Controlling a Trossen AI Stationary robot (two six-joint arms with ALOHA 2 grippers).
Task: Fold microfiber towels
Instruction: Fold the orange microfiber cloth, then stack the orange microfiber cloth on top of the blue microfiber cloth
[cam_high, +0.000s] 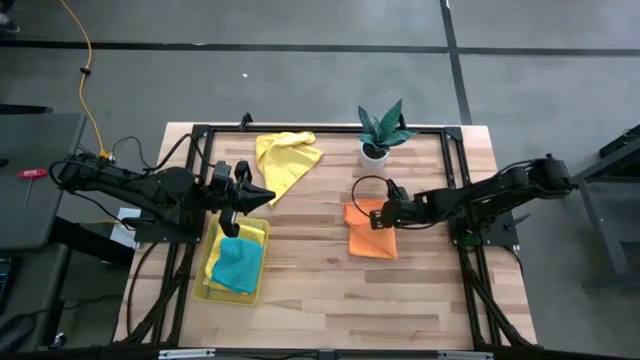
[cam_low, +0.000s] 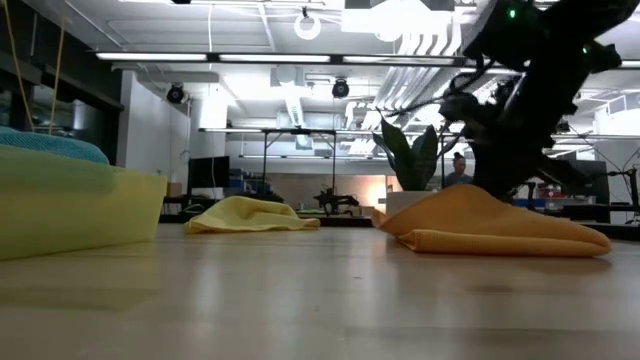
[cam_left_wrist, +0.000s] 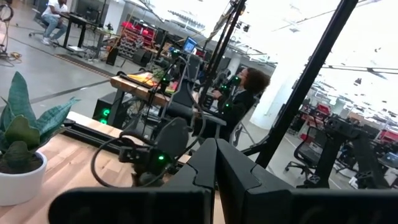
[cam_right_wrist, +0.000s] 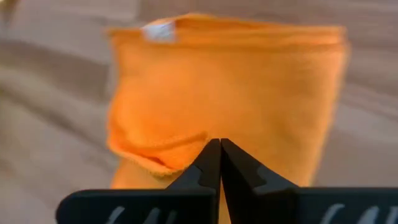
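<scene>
Yellow tray (cam_low: 70, 205) nearest | orange towel (cam_low: 495, 225) | plant (cam_low: 415, 160) behind

orange towel (cam_high: 371, 238) folded mid-table right, yellow towel (cam_high: 285, 160) crumpled at far side, teal towel (cam_high: 238, 264) folded on another yellow one (cam_high: 251, 232) near left

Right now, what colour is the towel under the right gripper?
Orange towel, seen best in the right wrist view.

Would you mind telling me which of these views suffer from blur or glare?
Right wrist view: the orange towel is soft and out of focus, the wood behind smeared. Left wrist view: bright washed-out glare fills the upper right. Low view: ceiling lights flare, and the yellow tray close by looks blurred. High view: evenly lit.
</scene>
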